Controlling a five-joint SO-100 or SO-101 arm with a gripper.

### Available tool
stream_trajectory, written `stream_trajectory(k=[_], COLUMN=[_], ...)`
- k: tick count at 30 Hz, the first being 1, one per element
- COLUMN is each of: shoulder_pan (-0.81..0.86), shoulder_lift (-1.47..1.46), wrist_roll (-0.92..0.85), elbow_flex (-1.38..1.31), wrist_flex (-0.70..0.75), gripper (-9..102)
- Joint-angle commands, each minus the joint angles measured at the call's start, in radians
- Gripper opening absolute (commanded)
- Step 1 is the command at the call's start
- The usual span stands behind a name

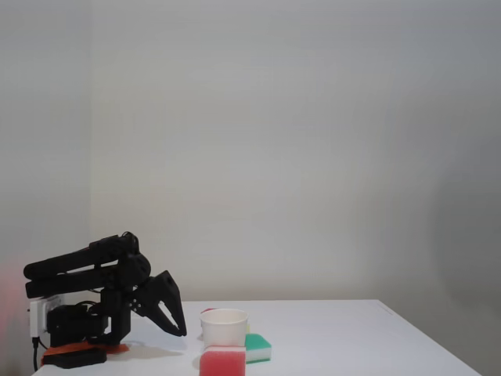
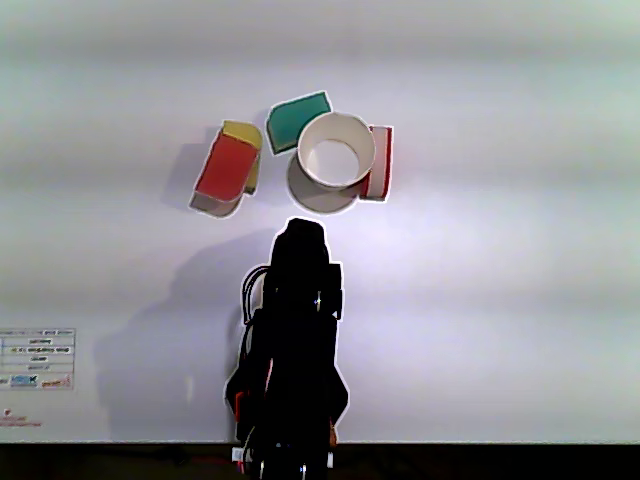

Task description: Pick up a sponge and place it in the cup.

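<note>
A: The arm sits folded low at the desk edge, tool pointing down, just short of the cup. Fingers look close together, nothing between them.

B: And the sponge?

A: From above, the narrow red one with the white face, the sponge, stands on edge, touching the cup on its right. A green sponge sits upper left of the cup; a bigger red sponge on a yellow one is further left.

B: Tight spot.

A: I'd say so. Open wide, come down on its outer side and close across the thin faces, or the cup gets knocked over.

B: Anything in the cup?

A: Nothing. Bare white bottom, upright, ready to receive.
</note>
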Motion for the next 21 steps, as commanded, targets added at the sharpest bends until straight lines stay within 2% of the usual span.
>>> stream_trajectory(k=[1,21], shoulder_pan=[0.008,0.034], shoulder_lift=[0.006,0.006], wrist_roll=[0.014,0.015], elbow_flex=[-0.005,-0.005], wrist_flex=[0.083,0.084], gripper=[0,0])
